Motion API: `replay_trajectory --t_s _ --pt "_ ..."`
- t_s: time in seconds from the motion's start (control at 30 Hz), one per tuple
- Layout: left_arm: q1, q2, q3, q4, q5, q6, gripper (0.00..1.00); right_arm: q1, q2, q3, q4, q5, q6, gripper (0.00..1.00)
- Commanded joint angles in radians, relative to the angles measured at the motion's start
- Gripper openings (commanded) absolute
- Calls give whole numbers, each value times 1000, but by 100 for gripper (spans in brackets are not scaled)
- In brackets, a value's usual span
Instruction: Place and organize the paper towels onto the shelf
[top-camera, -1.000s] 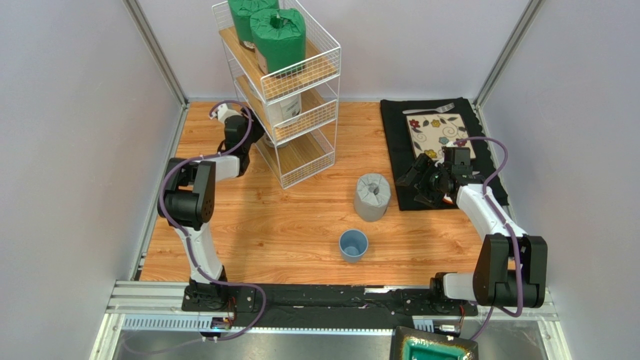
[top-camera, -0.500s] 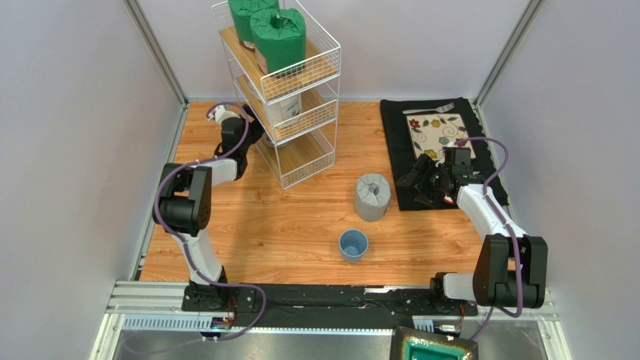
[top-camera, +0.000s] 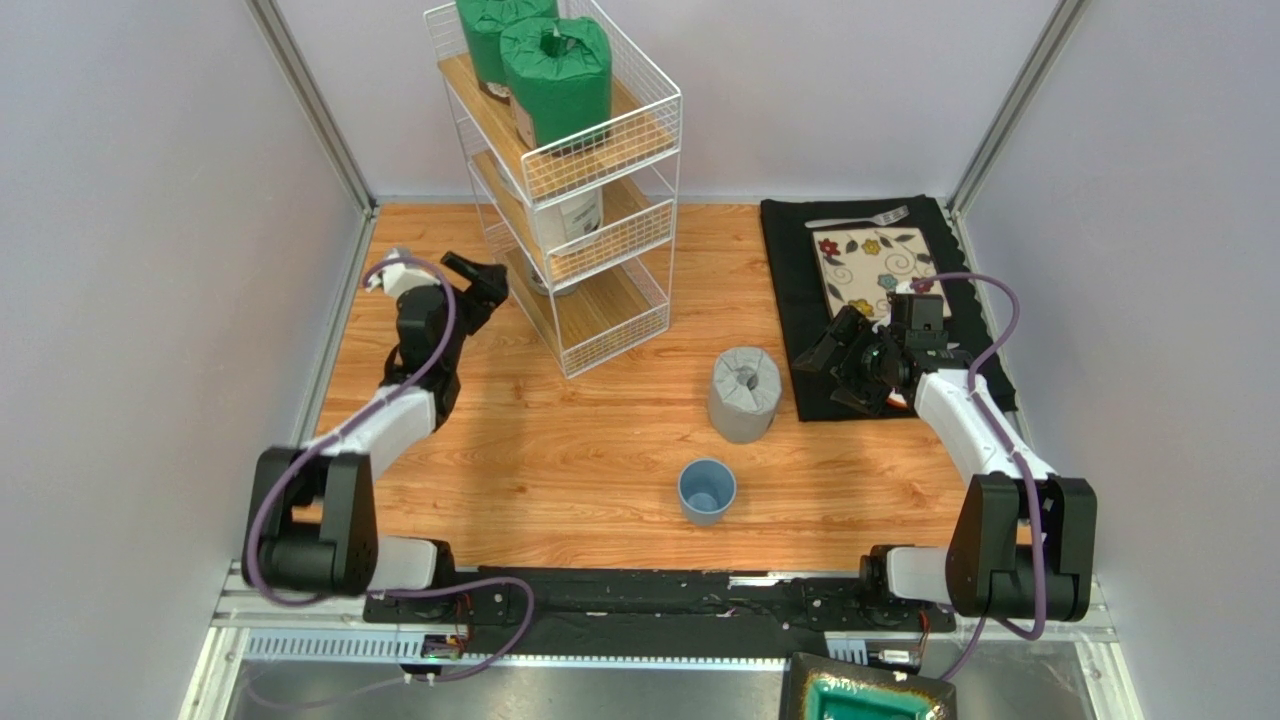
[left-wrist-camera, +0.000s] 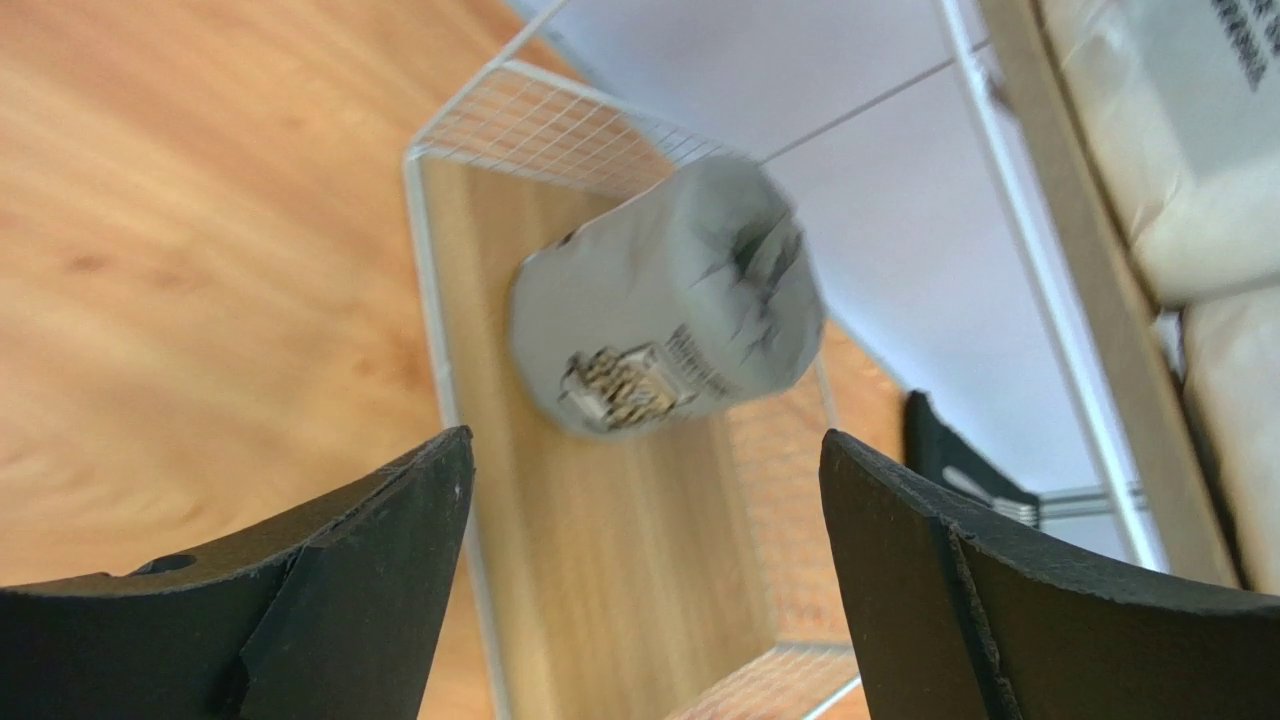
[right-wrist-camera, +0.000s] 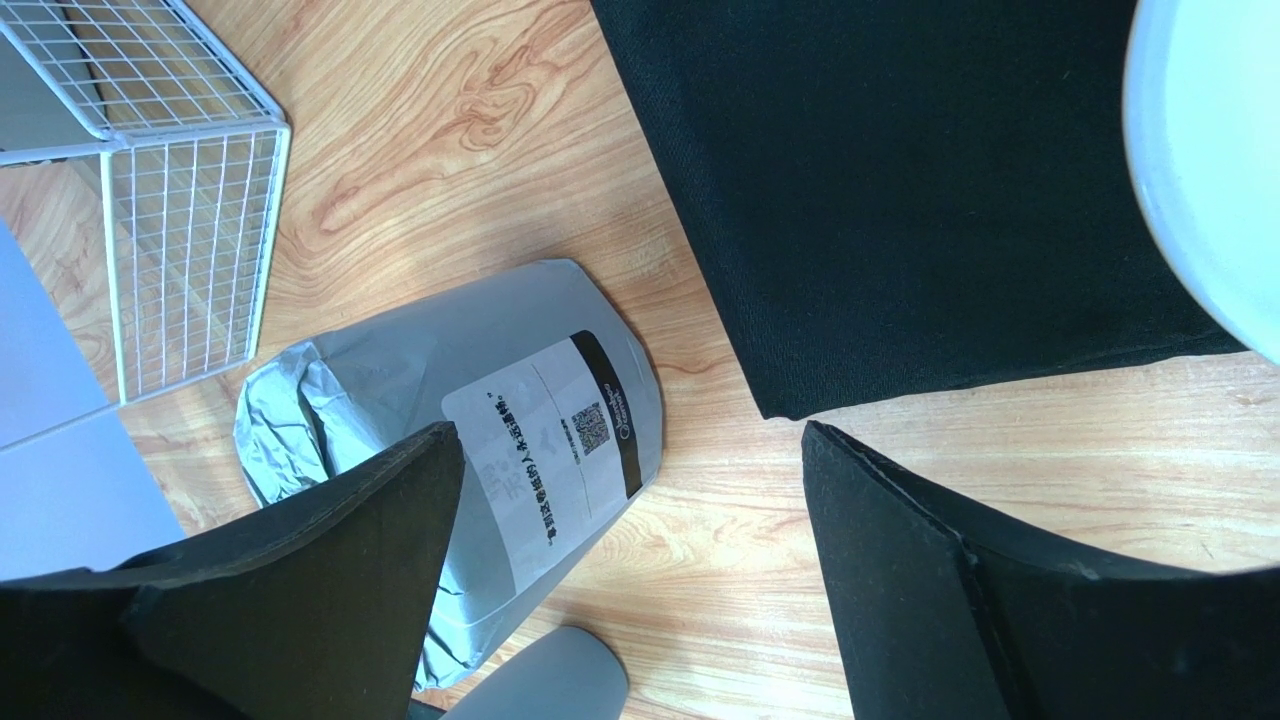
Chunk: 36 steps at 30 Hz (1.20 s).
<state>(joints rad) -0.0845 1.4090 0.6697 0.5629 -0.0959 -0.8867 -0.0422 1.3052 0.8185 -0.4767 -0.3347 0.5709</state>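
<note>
The white wire shelf (top-camera: 628, 144) stands at the back. Two green paper towels (top-camera: 555, 75) sit on its top tier and a white one (top-camera: 573, 219) on the middle tier. In the left wrist view a grey roll (left-wrist-camera: 669, 308) stands on the bottom tier (left-wrist-camera: 601, 570), with white rolls (left-wrist-camera: 1157, 135) above it. My left gripper (top-camera: 484, 282) is open and empty, just left of the shelf. A second grey roll (top-camera: 744, 393) stands on the table. My right gripper (top-camera: 834, 368) is open and empty to its right; the roll (right-wrist-camera: 496, 435) lies off its left finger.
A small blue cup (top-camera: 706, 489) stands near the grey roll on the table, and its side shows in the right wrist view (right-wrist-camera: 526, 683). A black mat (top-camera: 796, 285) with a floral plate (top-camera: 872, 270) and a fork lies at the right.
My left arm has drawn back from the shelf toward the near left, with its gripper open and empty. The right arm and the rolls have not moved.
</note>
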Motion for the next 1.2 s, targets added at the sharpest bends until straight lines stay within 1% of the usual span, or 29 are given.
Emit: replay_trajectory --t_s 0.0,0.03,0.07,0.13,0.17,0.23,0.27,0.3,0.33,0.4,0.43,0.47,0.5,0.53,0.57,0.6,0.63,0.7,0.8,0.83,1.0,1.03,1.17 --pt "14 -250 -111 -179 -67 95 93 -4 -26 33 -3 3 -12 87" --pt "14 -296 -136 -199 -73 106 94 -4 -26 33 -2 3 -16 87" --pt "14 -383 -159 -219 -74 121 94 -4 -24 33 -2 8 -16 87" --pt "14 -465 -211 -300 -65 127 94 -4 -18 33 -3 11 -17 87" --pt "14 -535 -223 -326 -27 133 94 -4 -15 31 -2 11 -17 87" --pt "9 -617 -248 -411 28 124 94 -4 -12 31 4 10 -14 87" --pt "2 -642 -249 -441 79 109 94 -4 -11 30 7 7 -13 87" --pt "-20 -668 -254 -499 81 106 94 -4 -11 30 9 8 -13 87" --pt "-90 -718 -254 -526 67 107 94 -4 -9 30 9 6 -11 86" --pt "-191 -764 -256 -595 -43 118 94 -4 -12 27 12 8 -6 86" --pt "-302 -795 -254 -609 -85 124 94 -4 -15 24 12 10 -5 86" --pt "-355 -803 -254 -620 -155 124 94 -4 -21 22 16 3 -2 86" --pt "-406 -806 -255 -624 -180 120 94 -4 -23 19 16 2 0 86" --pt "-502 -794 -256 -618 -203 115 94 -2 -26 15 18 0 1 86" --pt "-549 -782 -260 -610 -246 111 95 -2 -30 11 18 -1 1 86" --pt "-636 -763 -262 -577 -270 114 95 -2 -34 8 16 -4 0 86" --pt "-671 -724 -265 -568 -292 121 95 -2 -37 7 16 -4 3 86" --pt "-739 -674 -263 -464 -315 130 95 -2 -53 2 13 -6 3 86" --pt "-782 -561 -233 -347 -269 141 95 -2 -78 -12 13 -4 7 86" --pt "-790 -501 -220 -327 -246 150 95 -2 -83 -13 10 -4 7 86" --pt "-796 -325 -127 -175 -170 173 96 -2 -92 -21 10 -6 10 86" --pt "-796 -258 -107 -158 -135 195 96 -2 -90 -21 10 -9 11 86" --pt "-796 -101 36 -121 -29 203 96 -2 -84 -22 18 -13 17 86"
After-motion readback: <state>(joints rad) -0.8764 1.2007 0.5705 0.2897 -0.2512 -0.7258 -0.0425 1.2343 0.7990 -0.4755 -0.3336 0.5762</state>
